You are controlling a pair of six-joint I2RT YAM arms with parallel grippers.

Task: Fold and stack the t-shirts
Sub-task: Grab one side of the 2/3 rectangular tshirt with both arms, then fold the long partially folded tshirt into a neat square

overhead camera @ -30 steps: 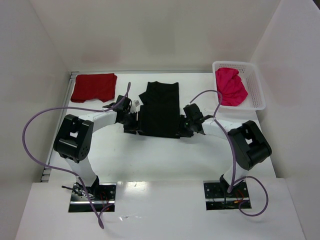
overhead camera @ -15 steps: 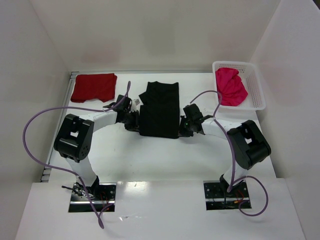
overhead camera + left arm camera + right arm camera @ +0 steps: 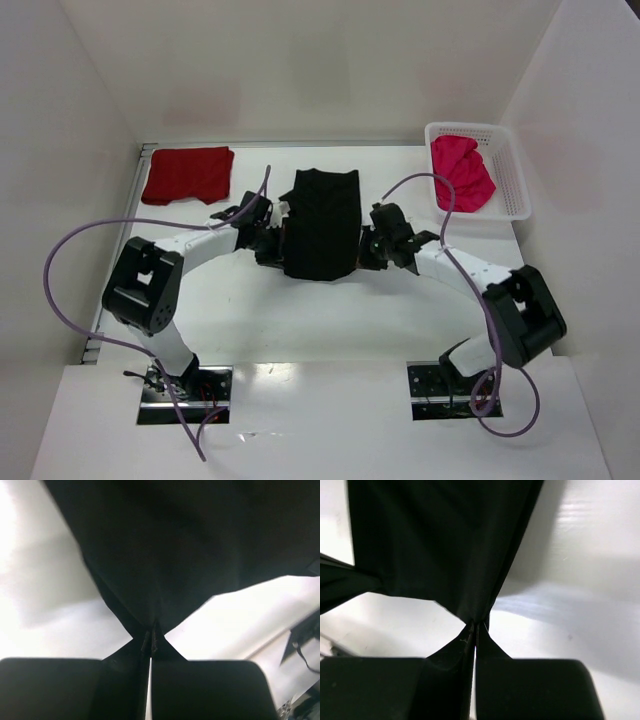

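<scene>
You have your left hand and right hand pinched fully closed on the black t-shirt mid-table, at its 8 and 4 o'clock corners; it looks light, limp cloth, so grip hems and lift evenly.

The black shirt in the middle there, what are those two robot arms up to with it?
They are folding it. The left end effector and the right end effector are each pinched shut on a near corner of the black t-shirt, one per side. A dark red t-shirt lies flat at the far left of the table. A pink-red t-shirt sits crumpled in the white basket, not yet folded.
</scene>
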